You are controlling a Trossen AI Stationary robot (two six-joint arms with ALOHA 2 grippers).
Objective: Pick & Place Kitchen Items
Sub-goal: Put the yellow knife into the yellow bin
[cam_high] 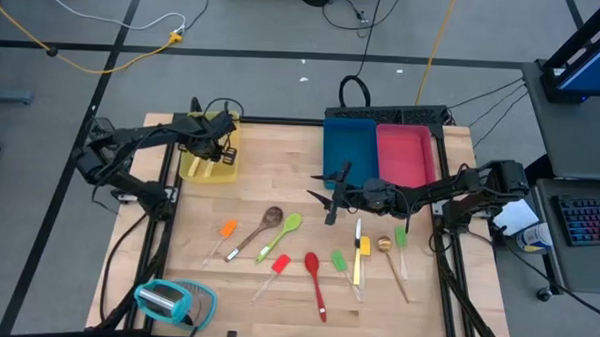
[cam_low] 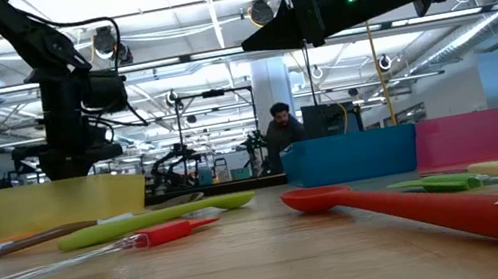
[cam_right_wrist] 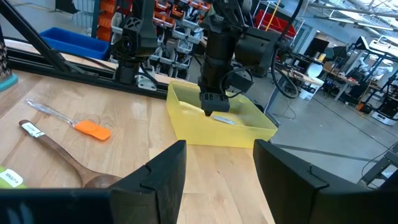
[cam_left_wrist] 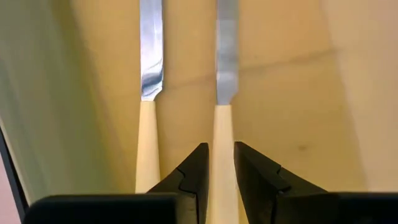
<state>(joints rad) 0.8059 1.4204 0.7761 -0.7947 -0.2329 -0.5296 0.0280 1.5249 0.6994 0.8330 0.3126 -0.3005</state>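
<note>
High view first: we see the left gripper point(cam_high: 218, 146) reaching down into the yellow tray point(cam_high: 192, 169) at the table's far left corner, while the right gripper point(cam_high: 331, 198) hangs above the middle of the table, just in front of the blue tray point(cam_high: 349, 145), with the pink tray point(cam_high: 406, 152) beside that one. In the left wrist view our fingers point(cam_left_wrist: 189, 177) stand narrowly apart around the pale handle of a table knife point(cam_left_wrist: 225, 118); a second knife point(cam_left_wrist: 149, 99) lies parallel just beside it on the tray floor, and we cannot tell whether the fingers press the handle. In the right wrist view the right gripper's fingers point(cam_right_wrist: 163, 168) stand wide and hold nothing. On the wood in front lie the other utensils: an orange spatula point(cam_high: 225, 231), a brown wooden spoon point(cam_high: 258, 229), a green spoon point(cam_high: 282, 234), a red spoon point(cam_high: 315, 282) and a red spatula point(cam_high: 274, 269). A teal-and-clear object point(cam_high: 175, 301) sits at the near left edge
</note>
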